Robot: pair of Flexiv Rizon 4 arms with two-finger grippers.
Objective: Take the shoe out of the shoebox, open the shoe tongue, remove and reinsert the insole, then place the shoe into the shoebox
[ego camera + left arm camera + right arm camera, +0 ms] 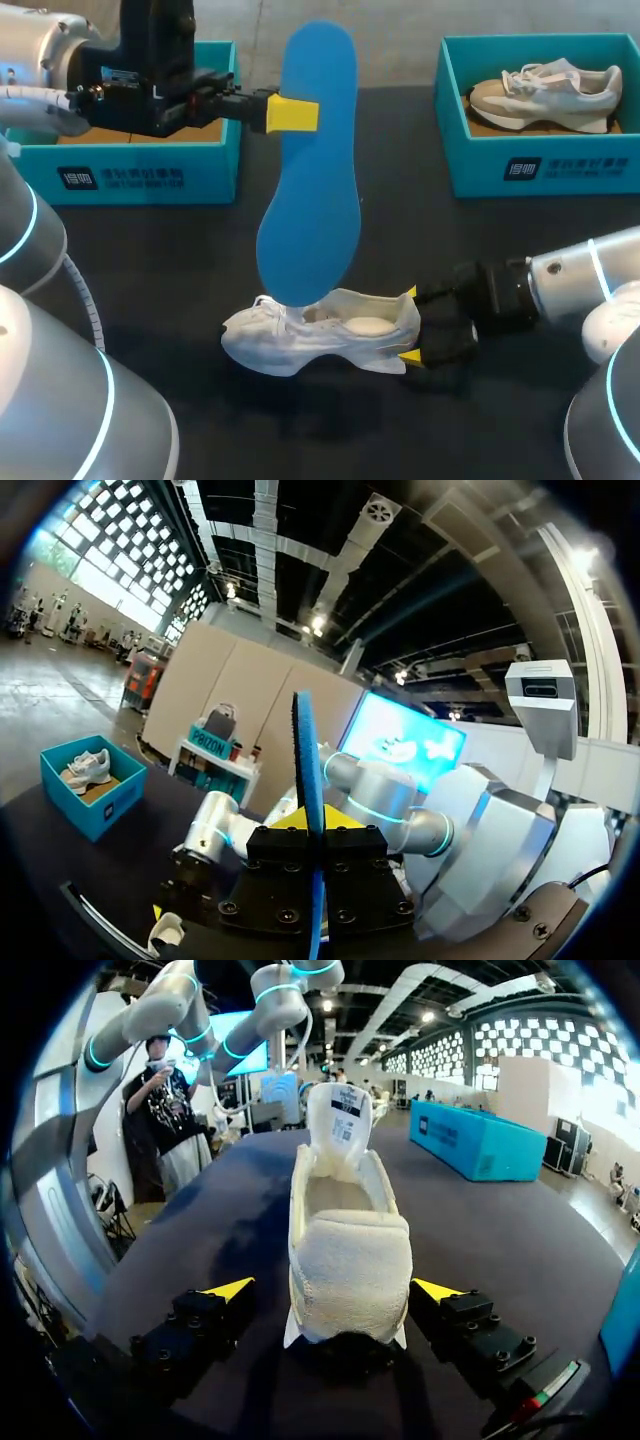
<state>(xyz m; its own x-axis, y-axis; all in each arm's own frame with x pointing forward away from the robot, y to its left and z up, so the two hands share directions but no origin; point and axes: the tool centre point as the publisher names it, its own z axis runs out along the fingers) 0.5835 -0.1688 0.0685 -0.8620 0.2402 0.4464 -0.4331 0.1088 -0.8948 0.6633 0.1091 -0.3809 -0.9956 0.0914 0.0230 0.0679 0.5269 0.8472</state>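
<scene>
Shoes: two. One white shoe (330, 335) stands on its sole on the dark table (150, 260), toe toward the left arm's side and heel toward the right gripper (409, 324). A second shoe (545, 95), grey and white, lies in the right box (540, 165).

Boxes: two, teal, open-topped, at the far edge of the table and well apart. The left box (150, 175) is partly hidden by the left arm.

Insole (310, 160): one, blue, out of the shoe. It hangs upright above the table, its lower end over the white shoe's laces and opening. Cannot tell if it touches the shoe.

Left gripper (295, 113): fingers clamped on the insole near its upper end. The left wrist view shows the insole (308, 780) edge-on between the fingers.

Right gripper (333, 1290): low at the table, fingers apart. The heel of the white shoe (350, 1250) sits between them, with a gap showing on one side.
</scene>
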